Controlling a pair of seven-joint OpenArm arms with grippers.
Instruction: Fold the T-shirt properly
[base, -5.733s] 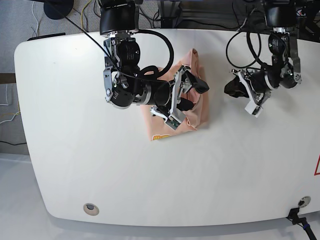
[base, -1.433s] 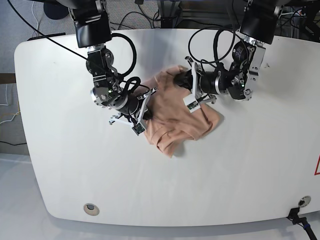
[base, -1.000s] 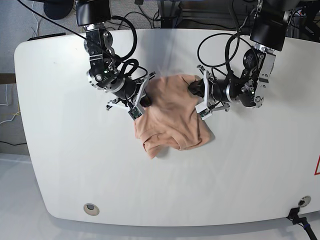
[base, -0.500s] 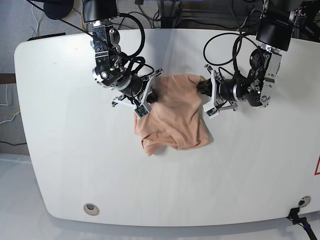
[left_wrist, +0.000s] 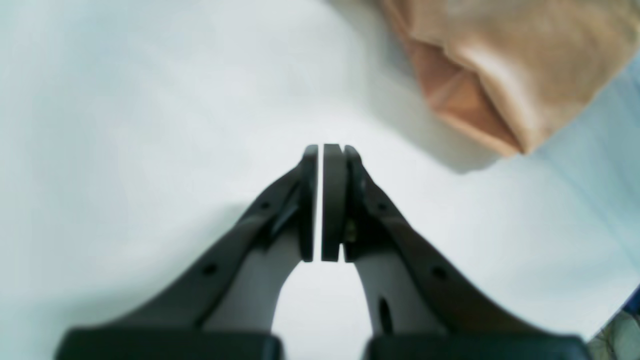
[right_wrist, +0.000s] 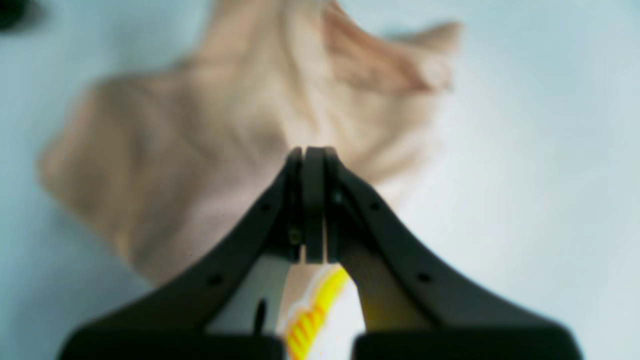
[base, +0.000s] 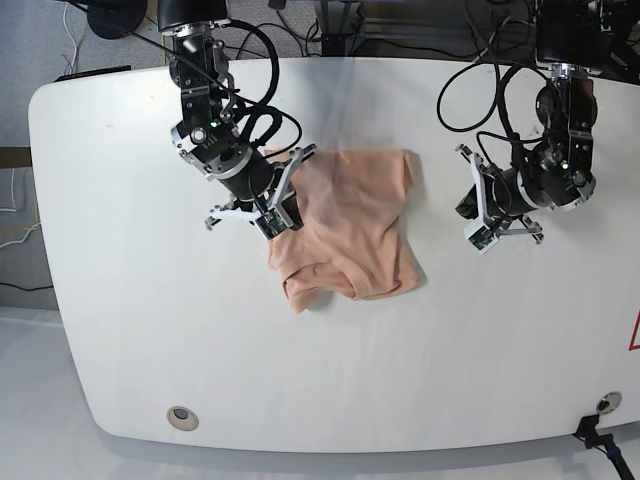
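The wrinkled peach cotton T-shirt is lying mid-frame on the white table. Both grippers, right and left, are hovering, fingers pressed together and empty.

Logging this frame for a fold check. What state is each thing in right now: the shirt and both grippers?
T-shirt: lying on the table, partly spread, wrinkled, lower edge bunched, not folded.
Left gripper: shut, empty, over bare table beside the shirt.
Right gripper: shut, holding nothing, above the shirt.
Table: white, carrying the shirt.
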